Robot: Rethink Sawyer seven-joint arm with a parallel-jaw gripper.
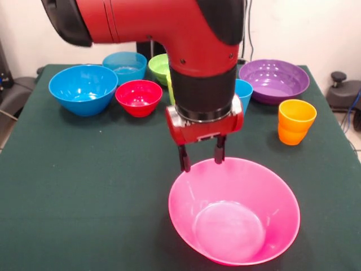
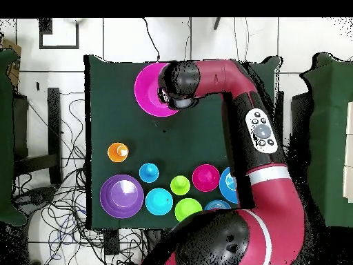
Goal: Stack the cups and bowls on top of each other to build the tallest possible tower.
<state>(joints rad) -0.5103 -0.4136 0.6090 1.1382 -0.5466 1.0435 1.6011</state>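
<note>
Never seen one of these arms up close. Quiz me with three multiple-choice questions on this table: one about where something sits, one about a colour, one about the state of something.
1. Where is the gripper?
A. over the pink bowl's far rim
B. inside the purple bowl
C. beside the orange cup

2. What colour is the bowl between the large blue bowl and the arm?
A. yellow
B. red
C. white

3. The pink bowl is:
A. upside down
B. holding a cup
C. upright and empty

Answers: 1 A, its fingertips hang at that rim. 2 B, the red bowl sits beside the large blue bowl. 3 C, its bare bottom shows.
</note>
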